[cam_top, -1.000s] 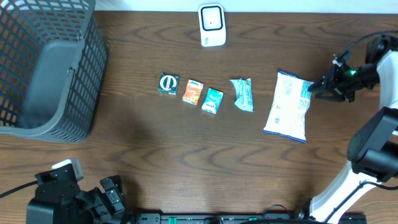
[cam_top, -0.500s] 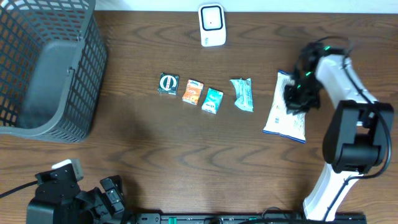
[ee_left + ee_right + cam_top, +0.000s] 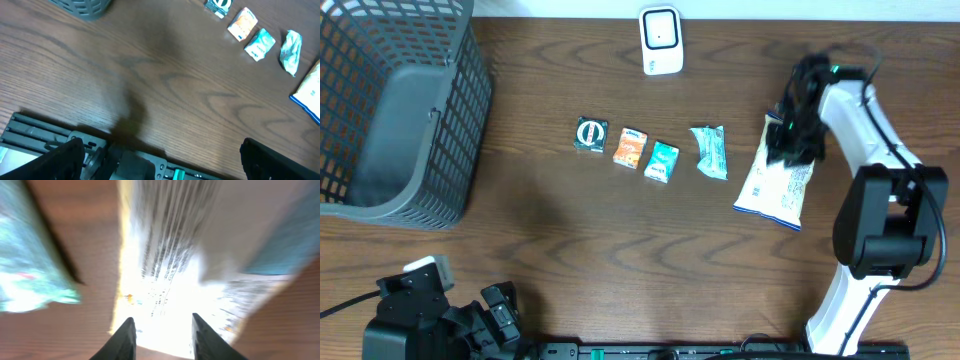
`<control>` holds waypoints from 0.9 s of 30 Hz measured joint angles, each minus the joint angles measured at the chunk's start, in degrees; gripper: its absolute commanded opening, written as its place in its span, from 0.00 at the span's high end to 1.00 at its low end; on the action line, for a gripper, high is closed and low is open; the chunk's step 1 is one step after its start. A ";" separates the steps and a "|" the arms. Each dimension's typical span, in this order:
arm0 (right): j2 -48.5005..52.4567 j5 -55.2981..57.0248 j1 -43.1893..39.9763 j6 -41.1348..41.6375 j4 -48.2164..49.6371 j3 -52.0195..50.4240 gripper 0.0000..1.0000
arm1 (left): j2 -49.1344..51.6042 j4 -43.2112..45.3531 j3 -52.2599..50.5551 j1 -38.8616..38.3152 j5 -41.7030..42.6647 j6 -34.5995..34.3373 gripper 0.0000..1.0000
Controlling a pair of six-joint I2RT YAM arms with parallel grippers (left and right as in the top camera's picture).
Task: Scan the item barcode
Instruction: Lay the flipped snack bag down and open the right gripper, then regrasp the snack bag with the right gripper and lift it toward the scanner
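Two fingers (image 3: 124, 339) of the right gripper (image 3: 790, 142) stand slightly apart over the white snack bag (image 3: 775, 190).
Blur hides whether they pinch it; the bag's lower end has swung leftward, nearer the crumpled teal wrapper (image 3: 710, 152), well apart from the scanner (image 3: 661, 40).

blur: heavy | gripper (image 3: 164, 338) fingertips apart, over white bag (image 3: 172, 255) | teal packet (image 3: 30, 262) at left | wooden table (image 3: 82, 215)
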 measured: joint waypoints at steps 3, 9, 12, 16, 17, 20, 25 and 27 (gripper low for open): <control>-0.15 1.09 -1.53 -0.35 0.11 5.99 0.76 | 0.00 -0.02 0.00 0.00 0.00 0.02 0.02; -0.20 1.53 -5.60 -0.35 3.15 6.29 0.91 | 0.00 -0.04 0.00 0.00 0.02 0.00 0.02; -0.20 0.57 -5.75 -0.94 7.74 3.34 0.88 | 0.00 -0.04 0.00 0.00 0.02 0.02 0.03; -0.17 -0.46 -4.72 -1.60 16.20 -4.61 0.86 | 0.00 -0.02 0.00 0.00 0.02 0.02 0.02; -0.17 -0.70 -4.42 -1.55 18.99 -7.19 0.83 | 0.02 -0.04 0.00 0.00 0.02 0.02 0.02; -0.13 -1.09 -3.96 -0.66 25.38 -12.68 0.79 | 0.02 -0.04 0.00 0.00 0.04 0.02 0.02; -0.22 -1.46 -4.28 0.35 25.92 -13.20 0.73 | 0.02 -0.04 0.00 0.00 0.00 0.00 0.02; -0.11 -1.51 -4.55 0.66 20.50 -10.38 0.68 | 0.02 -0.04 0.00 0.00 0.00 0.02 0.02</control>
